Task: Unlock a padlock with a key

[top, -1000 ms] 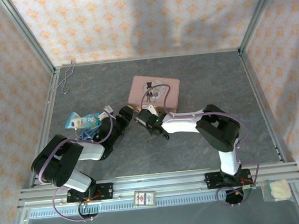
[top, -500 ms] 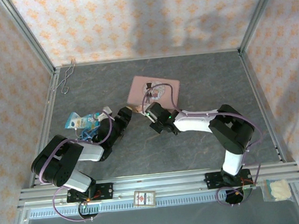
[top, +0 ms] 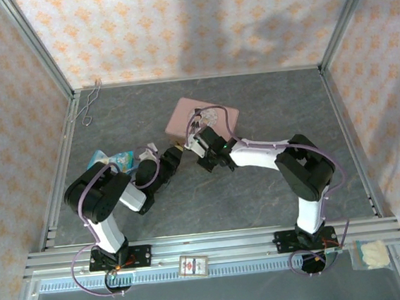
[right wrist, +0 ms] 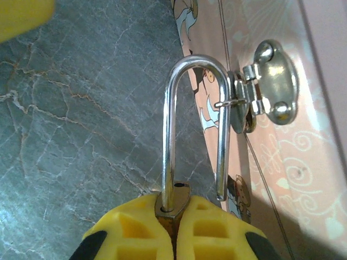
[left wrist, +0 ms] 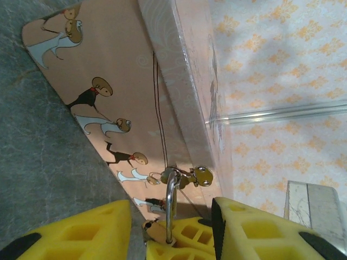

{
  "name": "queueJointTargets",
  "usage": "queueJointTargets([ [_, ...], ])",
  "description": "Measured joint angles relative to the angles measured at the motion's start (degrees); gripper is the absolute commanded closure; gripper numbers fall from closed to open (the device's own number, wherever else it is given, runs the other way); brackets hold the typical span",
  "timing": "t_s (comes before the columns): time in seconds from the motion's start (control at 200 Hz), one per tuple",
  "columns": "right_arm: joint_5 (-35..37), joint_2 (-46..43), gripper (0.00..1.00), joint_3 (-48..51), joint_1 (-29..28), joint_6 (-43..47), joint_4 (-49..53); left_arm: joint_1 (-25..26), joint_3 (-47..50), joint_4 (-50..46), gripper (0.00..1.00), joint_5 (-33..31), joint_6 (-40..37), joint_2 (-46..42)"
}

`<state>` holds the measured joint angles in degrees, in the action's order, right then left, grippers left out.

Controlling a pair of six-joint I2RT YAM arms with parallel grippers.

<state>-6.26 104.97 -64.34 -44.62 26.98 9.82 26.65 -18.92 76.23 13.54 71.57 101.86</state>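
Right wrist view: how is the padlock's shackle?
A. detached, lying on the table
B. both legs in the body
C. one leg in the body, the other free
C: one shackle leg enters the padlock held by the right tool; the other ends free at the tin's clasp.

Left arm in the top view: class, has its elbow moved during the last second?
Yes. The left arm's elbow has swung right and up the picture, away from the table's left rail, which has stayed put.
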Motion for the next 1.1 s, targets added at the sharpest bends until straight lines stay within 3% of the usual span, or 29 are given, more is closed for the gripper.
queueJointTargets([
  [0.781,-7.91,0.00,1.00,0.37,2.32,-2.29,0.68,3.74,-6.58,5.40,0.74,-0.92,0.61,10.03],
  [0.981,-11.15,-0.02,1.00,0.74,3.50,-4.28,0.31,3.91,-6.82,6.19,0.73,-1.07,0.61,10.80],
  [1.101,-12.02,-0.02,1.00,0.85,3.76,-4.90,0.20,4.11,-6.82,6.16,0.65,-1.79,0.42,10.73],
])
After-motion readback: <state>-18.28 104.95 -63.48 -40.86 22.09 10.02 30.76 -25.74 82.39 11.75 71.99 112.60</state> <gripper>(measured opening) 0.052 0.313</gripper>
